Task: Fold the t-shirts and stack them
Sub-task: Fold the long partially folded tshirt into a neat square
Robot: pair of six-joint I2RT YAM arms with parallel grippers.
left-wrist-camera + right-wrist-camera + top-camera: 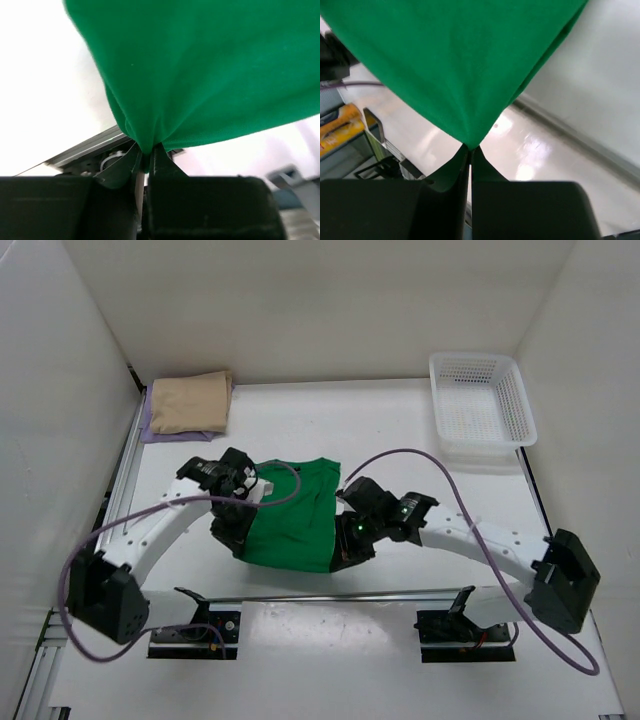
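Note:
A bright green t-shirt (295,520) hangs stretched between my two grippers near the middle front of the table. My left gripper (232,536) is shut on the shirt's left near corner; the left wrist view shows green cloth (200,75) bunched between the jaws of that gripper (146,155). My right gripper (345,555) is shut on the right near corner, where the cloth (455,65) comes to a point at its tips (470,148). A folded tan t-shirt (190,400) lies on a lavender t-shirt (150,432) at the back left.
A white mesh basket (480,405) stands at the back right. White walls enclose the table on three sides. An aluminium rail (330,595) runs along the near edge, between the arm bases. Purple cables loop from both arms.

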